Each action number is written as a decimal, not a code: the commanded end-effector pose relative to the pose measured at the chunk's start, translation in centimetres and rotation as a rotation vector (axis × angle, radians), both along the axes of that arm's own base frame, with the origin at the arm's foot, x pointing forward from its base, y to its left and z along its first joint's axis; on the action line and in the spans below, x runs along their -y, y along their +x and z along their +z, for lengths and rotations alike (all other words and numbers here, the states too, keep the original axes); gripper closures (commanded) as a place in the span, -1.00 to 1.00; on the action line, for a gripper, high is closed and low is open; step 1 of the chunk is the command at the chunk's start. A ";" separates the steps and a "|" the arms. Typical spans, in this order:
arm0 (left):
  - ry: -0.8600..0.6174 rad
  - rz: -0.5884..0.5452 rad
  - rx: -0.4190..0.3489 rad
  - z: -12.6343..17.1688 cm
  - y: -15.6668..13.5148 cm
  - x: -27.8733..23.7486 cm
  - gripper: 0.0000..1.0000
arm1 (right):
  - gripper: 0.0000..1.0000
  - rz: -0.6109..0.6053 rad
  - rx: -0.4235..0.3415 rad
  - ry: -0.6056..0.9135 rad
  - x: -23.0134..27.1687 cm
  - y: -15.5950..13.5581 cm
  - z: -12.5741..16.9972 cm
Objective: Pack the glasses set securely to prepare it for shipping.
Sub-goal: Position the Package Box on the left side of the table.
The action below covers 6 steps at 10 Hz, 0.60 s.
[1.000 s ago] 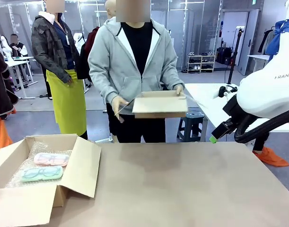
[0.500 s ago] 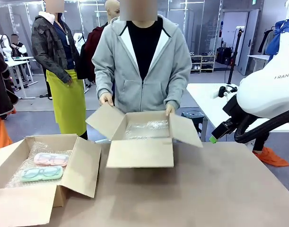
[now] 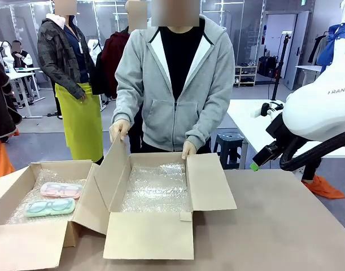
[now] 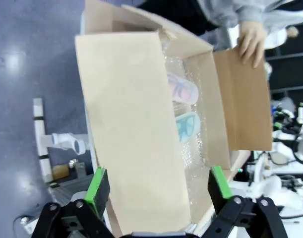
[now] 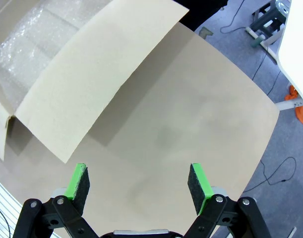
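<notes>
Well beyond the left gripper's released jaws, glasses set, boxed.

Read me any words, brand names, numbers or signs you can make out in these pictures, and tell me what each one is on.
"RAN" on the white robot arm at the right of the front view; the lettering is cut off at its left by the arm's curve.
The green sign above the far doorway is too small to read.
The two cardboard boxes, the bubble wrap and the glasses cases show no print.

arm: white, black cable | claw: black, green pads, possibly screws
</notes>
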<state>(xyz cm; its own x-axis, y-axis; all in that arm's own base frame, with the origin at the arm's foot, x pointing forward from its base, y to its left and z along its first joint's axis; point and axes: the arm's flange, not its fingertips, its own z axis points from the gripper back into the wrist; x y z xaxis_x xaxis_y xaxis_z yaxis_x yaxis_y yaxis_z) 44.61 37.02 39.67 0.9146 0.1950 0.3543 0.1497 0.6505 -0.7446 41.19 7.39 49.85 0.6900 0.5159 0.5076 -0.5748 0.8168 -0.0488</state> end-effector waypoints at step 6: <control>0.672 -0.528 0.186 21.0 6.7 20.7 -1.00 | -1.00 -0.016 -0.014 -0.003 -0.3 0.0 0.1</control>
